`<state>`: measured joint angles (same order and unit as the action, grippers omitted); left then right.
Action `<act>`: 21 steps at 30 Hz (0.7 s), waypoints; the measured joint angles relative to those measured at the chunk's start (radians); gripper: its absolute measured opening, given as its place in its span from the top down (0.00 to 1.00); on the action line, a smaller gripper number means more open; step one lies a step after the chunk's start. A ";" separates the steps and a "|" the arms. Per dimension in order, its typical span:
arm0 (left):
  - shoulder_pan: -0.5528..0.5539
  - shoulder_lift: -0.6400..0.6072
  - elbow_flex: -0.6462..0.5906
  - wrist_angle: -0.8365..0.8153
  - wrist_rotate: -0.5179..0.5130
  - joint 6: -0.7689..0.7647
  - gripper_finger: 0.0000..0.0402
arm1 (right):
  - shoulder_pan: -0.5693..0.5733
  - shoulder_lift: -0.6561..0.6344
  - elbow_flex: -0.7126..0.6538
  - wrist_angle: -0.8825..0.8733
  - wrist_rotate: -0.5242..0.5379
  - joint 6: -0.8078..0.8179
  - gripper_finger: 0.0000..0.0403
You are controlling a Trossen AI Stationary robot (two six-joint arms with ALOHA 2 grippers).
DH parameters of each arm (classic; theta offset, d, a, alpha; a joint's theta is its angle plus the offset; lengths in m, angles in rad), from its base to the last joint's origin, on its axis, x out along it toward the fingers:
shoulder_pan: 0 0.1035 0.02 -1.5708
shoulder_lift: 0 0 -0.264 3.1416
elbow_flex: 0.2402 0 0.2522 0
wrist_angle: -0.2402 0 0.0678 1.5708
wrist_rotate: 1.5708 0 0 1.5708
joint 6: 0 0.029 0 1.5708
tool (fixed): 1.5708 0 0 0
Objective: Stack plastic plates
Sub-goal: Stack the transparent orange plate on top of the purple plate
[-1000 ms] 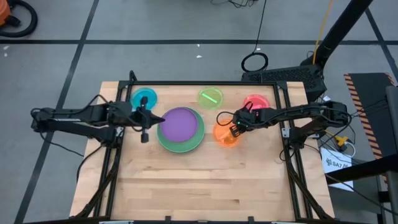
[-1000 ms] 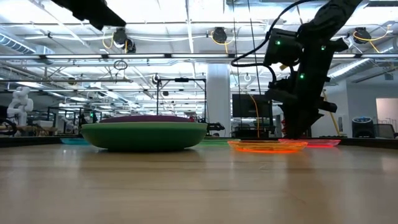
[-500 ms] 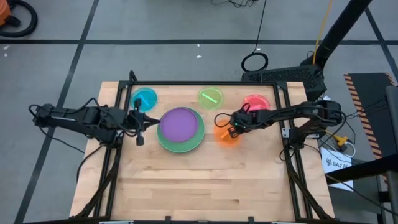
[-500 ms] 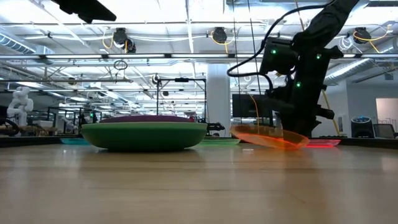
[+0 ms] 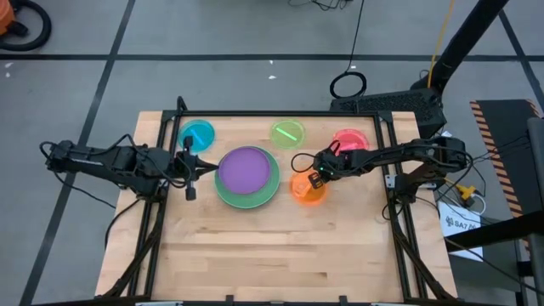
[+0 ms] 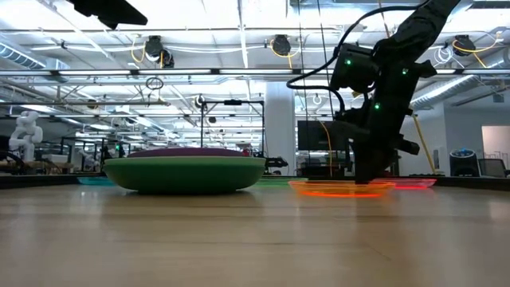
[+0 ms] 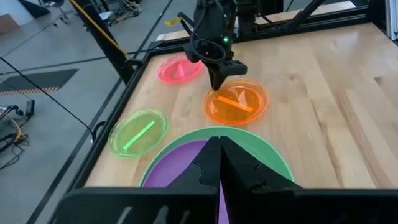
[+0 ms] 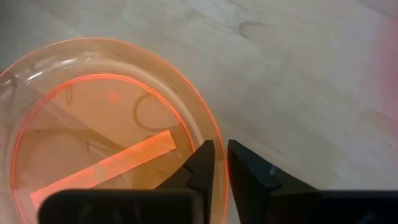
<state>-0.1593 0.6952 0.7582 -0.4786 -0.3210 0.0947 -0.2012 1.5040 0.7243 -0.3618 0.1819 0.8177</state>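
A purple plate (image 5: 247, 169) lies in a large green plate (image 5: 260, 197) at the table's middle. The small blue plate (image 5: 197, 134), lime plate (image 5: 287, 132) and pink plate (image 5: 348, 140) lie flat along the far side. The translucent orange plate (image 5: 308, 190) lies flat, right of the stack. My right gripper (image 5: 311, 178) points down at the orange plate's far rim, shut on it. My left gripper (image 5: 209, 165) is shut and hovers just left of the stack, touching nothing; its joined fingers (image 7: 219, 158) show above the purple plate (image 7: 180, 177). My right gripper pinches the orange plate's rim (image 8: 217, 163) on its far side, one finger (image 8: 200, 167) inside the plate and the other outside. It comes from above, slanting in from the table's right. The plate (image 6: 341, 188) lies flat on the table.
Bare wood covers the whole near half of the table. The black frame rails (image 5: 393, 170) run along the left, right and far edges. The pink plate (image 6: 410, 182) lies close behind my right gripper.
My left gripper has barely moved left, still shut. My right gripper has shifted slightly left; half a second ago the orange plate stood tipped, one edge raised off the table, and now it lies flat again.
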 joint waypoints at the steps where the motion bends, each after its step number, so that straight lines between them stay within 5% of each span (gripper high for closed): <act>1: 0.000 0.000 0.000 0.000 0.000 -0.001 0.99 | 0.000 0.000 0.000 0.000 0.000 0.000 0.93; 21: 0.001 0.000 0.000 -0.002 0.000 -0.007 0.99 | -0.002 -0.028 0.000 0.013 0.000 -0.045 1.00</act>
<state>-0.1585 0.6952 0.7586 -0.4809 -0.3210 0.0875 -0.2028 1.4762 0.7246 -0.3486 0.1818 0.7732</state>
